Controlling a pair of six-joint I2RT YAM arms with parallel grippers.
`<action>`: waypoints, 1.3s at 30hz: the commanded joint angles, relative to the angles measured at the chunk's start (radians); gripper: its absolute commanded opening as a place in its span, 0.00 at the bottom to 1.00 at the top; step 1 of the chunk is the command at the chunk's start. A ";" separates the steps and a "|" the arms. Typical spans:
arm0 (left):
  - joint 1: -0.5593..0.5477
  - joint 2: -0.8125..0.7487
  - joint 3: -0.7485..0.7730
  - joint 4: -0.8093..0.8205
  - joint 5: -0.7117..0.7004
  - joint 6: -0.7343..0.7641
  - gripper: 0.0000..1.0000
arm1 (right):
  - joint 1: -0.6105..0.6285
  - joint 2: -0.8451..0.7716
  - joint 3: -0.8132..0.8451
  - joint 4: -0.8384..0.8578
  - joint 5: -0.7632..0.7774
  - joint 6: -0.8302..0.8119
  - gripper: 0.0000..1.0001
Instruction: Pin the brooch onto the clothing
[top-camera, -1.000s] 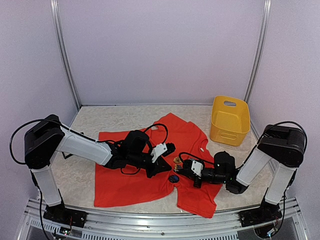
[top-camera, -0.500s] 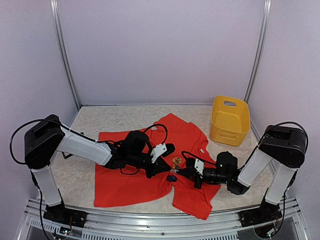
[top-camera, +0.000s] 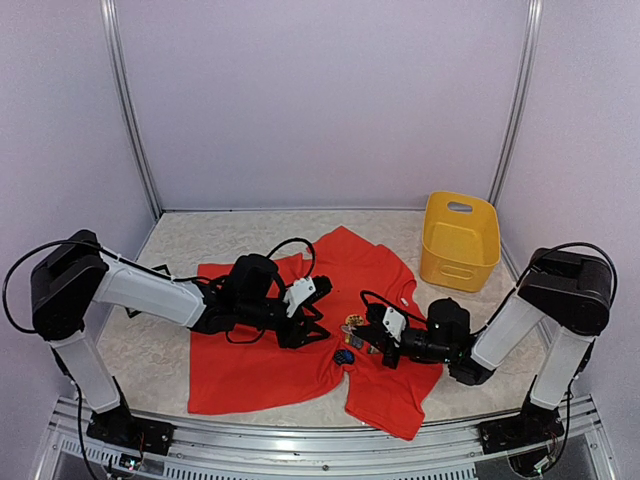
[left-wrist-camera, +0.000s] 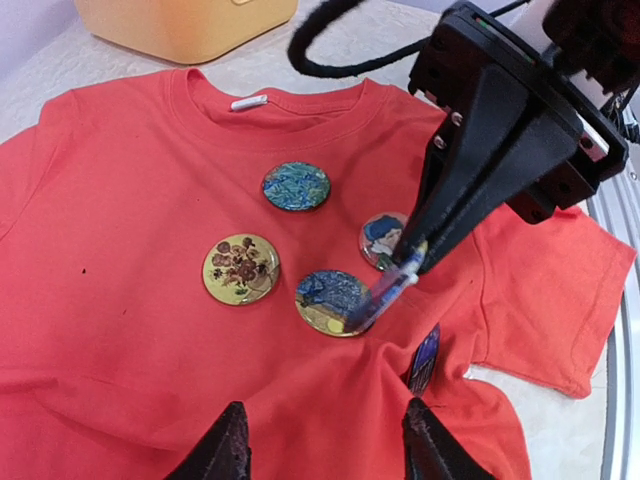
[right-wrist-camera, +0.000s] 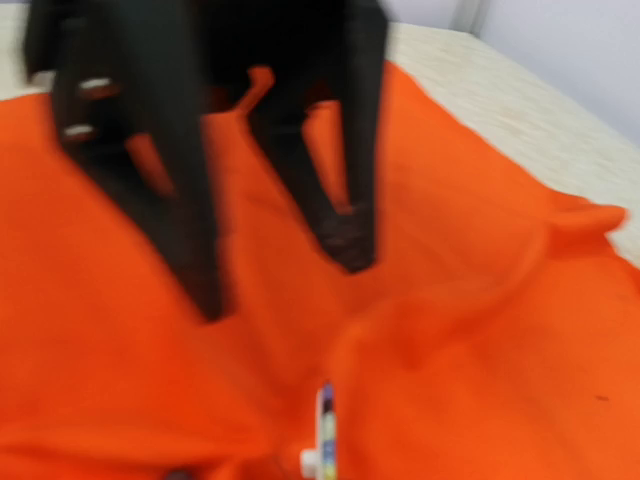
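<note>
Right end effector (left-wrist-camera: 388, 288) pinches the brooch (left-wrist-camera: 328, 300) by its edge above the shirt (left-wrist-camera: 130, 180), with the spread left end effector (left-wrist-camera: 322, 418) facing it nearby.

Both arms are the same build.

Left arm (top-camera: 145, 290): white tapered shell between bulky black joint housings. Black base at 7 o'clock in the top view.

Right arm (top-camera: 505, 332): same white-and-black scheme, base at 5 o'clock.

Black cable (left-wrist-camera: 300, 38) loops off each arm.

Left gripper (top-camera: 312, 330): black, with a white block on its back. Its wrist view shows two pointed matte-black fingers (left-wrist-camera: 228, 448).

Right gripper (left-wrist-camera: 400, 275): boxy black body with small silver screws (left-wrist-camera: 455, 118) and a small green mark (left-wrist-camera: 485, 22) at its 12 o'clock edge. The fingers narrow to black tips.
</note>
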 joint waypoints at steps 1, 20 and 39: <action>-0.007 0.043 0.018 -0.009 0.026 0.040 0.53 | 0.000 -0.015 0.026 -0.041 0.134 -0.021 0.00; -0.062 0.128 0.061 0.030 0.031 -0.003 0.00 | 0.037 0.091 0.044 0.013 0.152 -0.036 0.00; -0.036 0.097 0.043 0.068 0.044 -0.060 0.00 | 0.079 0.062 0.020 0.056 0.069 -0.037 0.00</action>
